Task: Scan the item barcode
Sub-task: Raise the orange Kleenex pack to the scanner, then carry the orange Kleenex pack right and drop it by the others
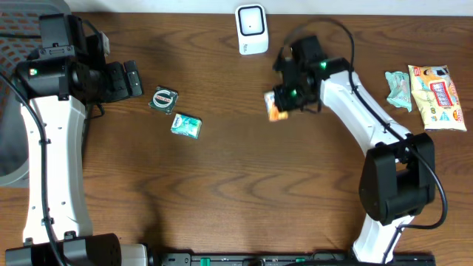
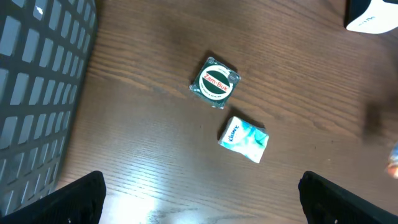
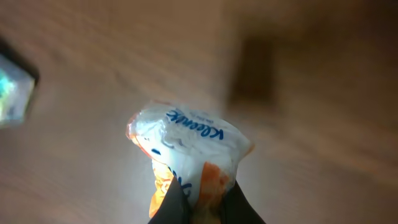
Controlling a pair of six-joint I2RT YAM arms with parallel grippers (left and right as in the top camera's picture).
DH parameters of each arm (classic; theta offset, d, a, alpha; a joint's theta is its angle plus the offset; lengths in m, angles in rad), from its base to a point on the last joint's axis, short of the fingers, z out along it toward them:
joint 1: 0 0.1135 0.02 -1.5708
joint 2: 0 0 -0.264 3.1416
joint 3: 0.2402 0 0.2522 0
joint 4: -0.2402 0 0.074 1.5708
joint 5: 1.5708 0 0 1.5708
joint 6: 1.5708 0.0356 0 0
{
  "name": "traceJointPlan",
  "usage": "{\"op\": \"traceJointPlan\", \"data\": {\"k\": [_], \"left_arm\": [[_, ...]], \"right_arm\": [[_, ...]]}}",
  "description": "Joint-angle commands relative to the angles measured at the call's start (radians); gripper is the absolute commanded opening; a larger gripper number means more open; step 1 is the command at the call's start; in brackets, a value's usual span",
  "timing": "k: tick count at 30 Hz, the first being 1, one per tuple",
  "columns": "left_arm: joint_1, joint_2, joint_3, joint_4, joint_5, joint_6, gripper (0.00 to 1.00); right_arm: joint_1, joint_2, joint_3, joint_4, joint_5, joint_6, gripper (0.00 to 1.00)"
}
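1. Overhead: the right gripper (image 1: 284,100) is clamped on the orange tissue pack (image 1: 275,108), which it holds above the table (image 1: 244,192) near the middle. The white scanner (image 1: 252,29) stands at 12 o'clock on the table's far edge, and the pack sits at about 5 o'clock from it, apart from it. The left gripper (image 1: 133,77) hangs at 9 o'clock with its jaws spread wide and nothing in them. At 4 o'clock from it lie a square green tin (image 1: 163,99) and a teal tissue pack (image 1: 185,125), close together. At 3 o'clock, a wipes packet (image 1: 437,96) lies with a small green packet (image 1: 399,90) beside it
2. Left wrist: the left gripper's two dark fingers (image 2: 81,199) show in the bottom corners, far apart, with only bare wood between them. The tin sits just above centre and the teal pack at 5 o'clock from it, the two not touching. A grey mesh surface (image 2: 37,81) fills the 9 o'clock side, and a corner of the scanner shows at 1 o'clock
3. Right wrist: the closed fingers (image 3: 171,208) pinch the bottom edge of the orange tissue pack at 6 o'clock. The pack stands up into the centre of the view, its blue lettering upside down, over blurred wood
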Motion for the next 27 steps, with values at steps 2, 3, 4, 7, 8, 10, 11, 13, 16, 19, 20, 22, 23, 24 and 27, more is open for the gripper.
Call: {"op": "traceJointPlan", "data": {"k": [2,3,4,7,8,10,11,13,16,19,20,22,23,24,27], "left_arm": [[0.001,0.003,-0.003,0.0,-0.002,-0.009,0.98],[0.0,0.003,-0.003,0.0,-0.002,-0.009,0.98],[0.0,0.003,-0.003,0.0,-0.002,-0.009,0.98],[0.0,0.003,-0.003,0.0,-0.002,-0.009,0.98],[0.0,0.003,-0.003,0.0,-0.002,-0.009,0.98],[0.0,0.003,-0.003,0.0,-0.002,-0.009,0.98],[0.0,0.003,-0.003,0.0,-0.002,-0.009,0.98],[0.001,0.003,-0.003,0.0,-0.002,-0.009,0.98],[0.0,0.003,-0.003,0.0,-0.002,-0.009,0.98],[0.0,0.003,-0.003,0.0,-0.002,-0.009,0.98],[0.0,0.003,-0.003,0.0,-0.002,-0.009,0.98],[0.0,0.003,-0.003,0.0,-0.002,-0.009,0.98],[0.0,0.003,-0.003,0.0,-0.002,-0.009,0.98],[0.0,0.003,-0.003,0.0,-0.002,-0.009,0.98],[0.0,0.003,-0.003,0.0,-0.002,-0.009,0.98]], "right_arm": [[0.02,0.135,0.385,-0.082,0.191,-0.034,0.01],[0.023,0.199,0.499,-0.12,0.211,-0.068,0.01],[0.026,0.268,0.612,-0.147,0.277,-0.093,0.01],[0.046,0.386,0.776,-0.104,0.514,-0.196,0.01],[0.054,0.405,0.791,-0.068,0.566,-0.239,0.01],[0.074,0.438,0.793,0.069,0.632,-0.402,0.01],[0.081,0.449,0.793,0.121,0.63,-0.484,0.01],[0.099,0.481,0.793,0.243,0.627,-0.667,0.01],[0.129,0.524,0.793,0.374,0.644,-0.871,0.01],[0.156,0.571,0.793,0.462,0.646,-1.016,0.01],[0.158,0.592,0.793,0.476,0.646,-1.066,0.01],[0.159,0.619,0.793,0.48,0.646,-1.098,0.01],[0.159,0.632,0.792,0.479,0.646,-1.097,0.01],[0.161,0.634,0.792,0.48,0.646,-1.099,0.01],[0.163,0.639,0.791,0.48,0.65,-1.114,0.01]]}}
